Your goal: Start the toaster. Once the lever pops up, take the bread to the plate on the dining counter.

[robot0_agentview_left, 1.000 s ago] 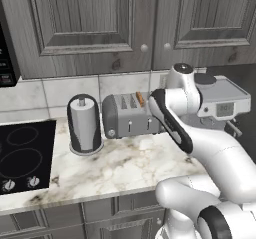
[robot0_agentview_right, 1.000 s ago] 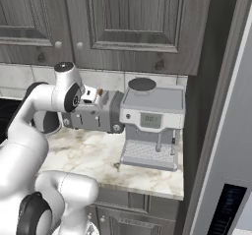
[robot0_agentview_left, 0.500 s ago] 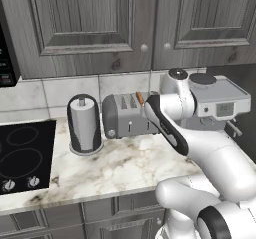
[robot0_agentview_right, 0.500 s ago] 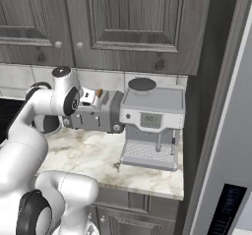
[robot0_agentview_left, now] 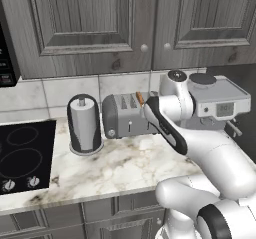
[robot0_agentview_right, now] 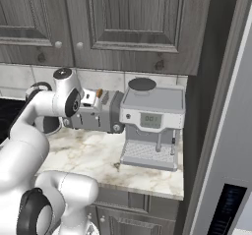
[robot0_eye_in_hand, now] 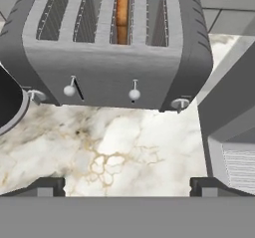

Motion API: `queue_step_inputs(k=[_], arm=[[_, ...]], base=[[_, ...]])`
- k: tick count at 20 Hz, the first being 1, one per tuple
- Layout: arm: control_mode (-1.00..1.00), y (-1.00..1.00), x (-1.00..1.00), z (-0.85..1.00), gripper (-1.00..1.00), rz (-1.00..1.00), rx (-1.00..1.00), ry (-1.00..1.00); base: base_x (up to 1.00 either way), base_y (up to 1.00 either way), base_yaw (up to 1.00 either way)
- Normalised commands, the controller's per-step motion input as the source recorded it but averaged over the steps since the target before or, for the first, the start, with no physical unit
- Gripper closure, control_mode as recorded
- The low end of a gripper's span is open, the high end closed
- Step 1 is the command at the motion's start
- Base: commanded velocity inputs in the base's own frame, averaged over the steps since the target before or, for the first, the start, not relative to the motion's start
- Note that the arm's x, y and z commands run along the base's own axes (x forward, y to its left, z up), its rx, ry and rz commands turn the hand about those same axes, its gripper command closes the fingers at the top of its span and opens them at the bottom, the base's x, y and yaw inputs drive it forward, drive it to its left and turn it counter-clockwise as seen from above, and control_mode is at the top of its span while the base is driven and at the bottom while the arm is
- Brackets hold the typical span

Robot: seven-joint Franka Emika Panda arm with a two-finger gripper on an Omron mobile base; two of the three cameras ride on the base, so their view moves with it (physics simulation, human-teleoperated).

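Observation:
The grey toaster point(robot0_agentview_left: 127, 117) stands on the marble worktop against the wall, between a paper-towel holder and a coffee machine. In the hand view the toaster point(robot0_eye_in_hand: 112, 48) faces me with its two front levers point(robot0_eye_in_hand: 134, 94) and round knobs. The bread point(robot0_eye_in_hand: 122, 13), a tan slice, stands in one of the middle slots; its top edge pokes out of the toaster as bread point(robot0_agentview_left: 140, 99) and bread point(robot0_agentview_right: 99, 93). My gripper point(robot0_eye_in_hand: 127, 186) hovers in front of the toaster above the worktop, open and holding nothing. The plate and the dining counter are out of view.
A dark paper-towel holder point(robot0_agentview_left: 84, 124) stands left of the toaster. The silver coffee machine point(robot0_agentview_right: 151, 123) is close on its right. A black cooktop point(robot0_agentview_left: 20, 153) lies at the far left. Grey cabinets hang above, and bare marble point(robot0_eye_in_hand: 119, 147) lies before the toaster.
The arm has shifted slightly, with the hand settling a little lower in front of the toaster. The gripper stays open, and the bread and levers have not moved.

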Motion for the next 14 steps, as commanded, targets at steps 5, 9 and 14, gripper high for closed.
queue_step_inputs(k=[5, 9, 14], arm=[[-1.0, 0.0, 0.0, -0.09, -1.0, 0.0, 0.0, -0.02], [-1.0, 0.0, 0.0, -0.08, -1.0, 0.0, 0.0, -0.02], [-1.0, 0.0, 0.01, -0.06, -1.0, 0.0, 0.0, -0.03]], base=[[0.0, 0.0, 0.0], [0.0, 0.0, 0.0], [0.0, 0.0, 0.0]])
